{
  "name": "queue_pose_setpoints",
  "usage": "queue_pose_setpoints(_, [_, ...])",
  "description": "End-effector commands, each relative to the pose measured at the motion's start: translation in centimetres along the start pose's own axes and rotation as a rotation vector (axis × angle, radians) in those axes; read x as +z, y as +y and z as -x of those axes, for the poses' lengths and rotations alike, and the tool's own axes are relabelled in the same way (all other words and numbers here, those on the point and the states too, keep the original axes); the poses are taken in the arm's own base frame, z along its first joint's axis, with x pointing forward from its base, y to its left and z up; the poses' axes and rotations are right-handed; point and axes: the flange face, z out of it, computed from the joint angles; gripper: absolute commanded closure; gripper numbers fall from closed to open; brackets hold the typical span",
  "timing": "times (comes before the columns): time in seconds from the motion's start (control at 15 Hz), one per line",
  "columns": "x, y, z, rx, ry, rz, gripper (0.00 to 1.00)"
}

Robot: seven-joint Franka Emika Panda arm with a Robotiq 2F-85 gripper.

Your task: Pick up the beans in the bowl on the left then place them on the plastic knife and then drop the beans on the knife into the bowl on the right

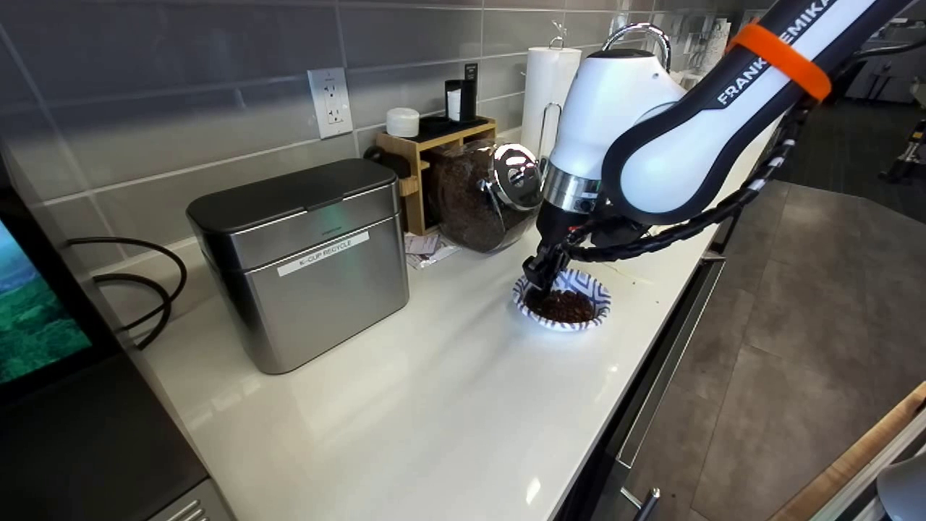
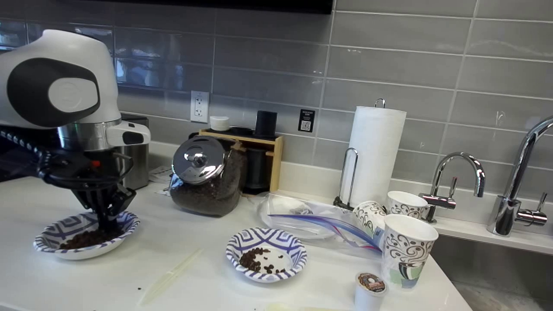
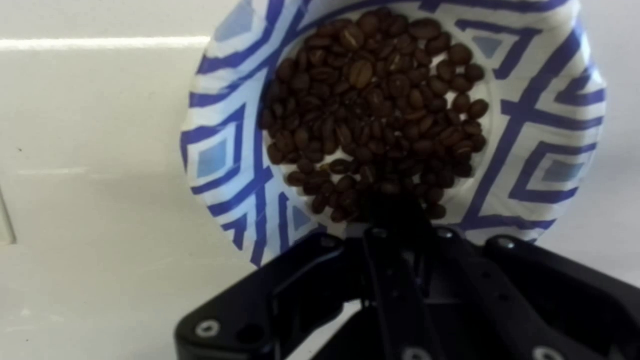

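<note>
The left bowl, white with a blue pattern, shows in both exterior views and in the wrist view. Dark brown beans cover its bottom. My gripper points down into this bowl, its tips among the beans at one side. Its fingers look shut together in the wrist view; whether beans are between the tips is hidden. A pale translucent plastic knife lies on the counter between the bowls. The right bowl holds a few scattered beans.
A tilted bean jar and wooden rack stand behind. A zip bag, paper cups, a coffee pod and paper towel roll are at the right. A steel bin stands by the wall.
</note>
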Motion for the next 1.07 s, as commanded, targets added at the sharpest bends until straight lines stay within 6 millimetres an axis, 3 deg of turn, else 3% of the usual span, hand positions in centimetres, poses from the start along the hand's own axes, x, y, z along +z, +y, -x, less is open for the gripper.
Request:
queue_pose_setpoints(0.0, [-0.5,-0.3,0.3,-0.004,0.012,0.004,0.91])
queue_pose_setpoints(0.13, [-1.0,-0.4,0.4,-0.001,0.013,0.004,0.97])
queue_pose_setpoints(0.6, [-3.9,1.0,1.3,0.009,0.018,0.033,0.97])
queue_pose_setpoints(1.0, [-5.1,5.1,3.9,0.018,-0.015,0.046,0.97])
